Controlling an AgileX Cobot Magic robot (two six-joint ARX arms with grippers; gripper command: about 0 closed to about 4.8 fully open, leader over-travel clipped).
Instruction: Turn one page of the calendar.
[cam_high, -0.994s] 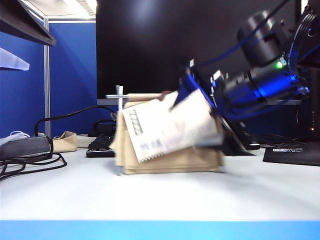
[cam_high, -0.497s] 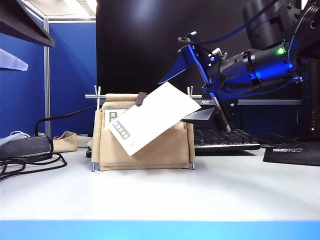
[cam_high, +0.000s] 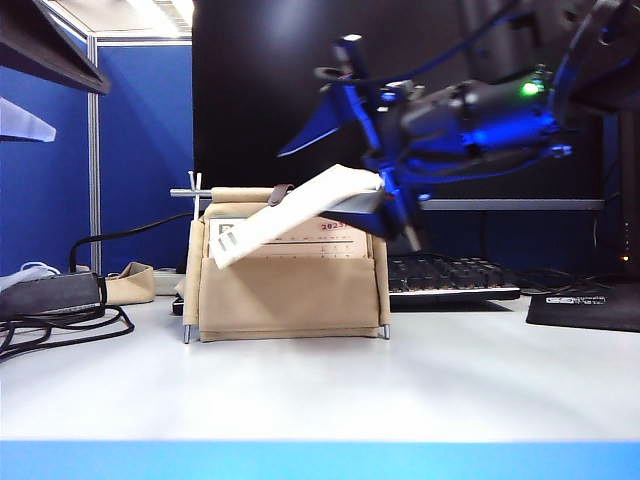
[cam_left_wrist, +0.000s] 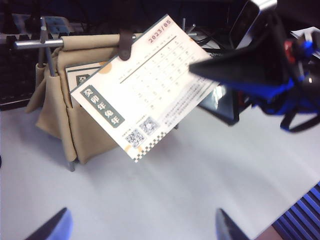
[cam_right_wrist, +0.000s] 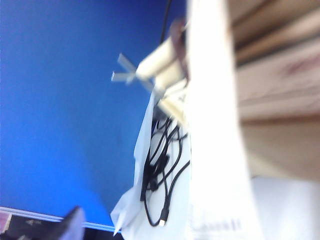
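Observation:
The calendar (cam_high: 290, 290), a beige pouch on a thin metal frame, stands left of the table's middle. Its front page (cam_high: 300, 210), white and printed 2023/05 with QR codes (cam_left_wrist: 145, 95), is swung up almost level, hanging from the brown strap (cam_left_wrist: 126, 44). My right gripper (cam_high: 330, 170) is open. Its lower finger lies under the page's free edge and its upper finger stands well above it. The right wrist view shows the page (cam_right_wrist: 215, 150) edge-on. My left gripper (cam_left_wrist: 142, 225) hovers open over bare table in front of the calendar, holding nothing.
A black monitor (cam_high: 300, 80) and a keyboard (cam_high: 450, 275) are behind the calendar. Cables (cam_high: 60, 310) lie at the left by the blue partition (cam_high: 140, 150). A black pad (cam_high: 590, 305) lies at the right. A blue strip (cam_high: 320, 460) marks the table's front edge.
The page went from hanging slanted across the pouch to lifted nearly level. My right gripper moved left and up under it. The calendar, tipped a second ago, stands square again. The left gripper kept still.

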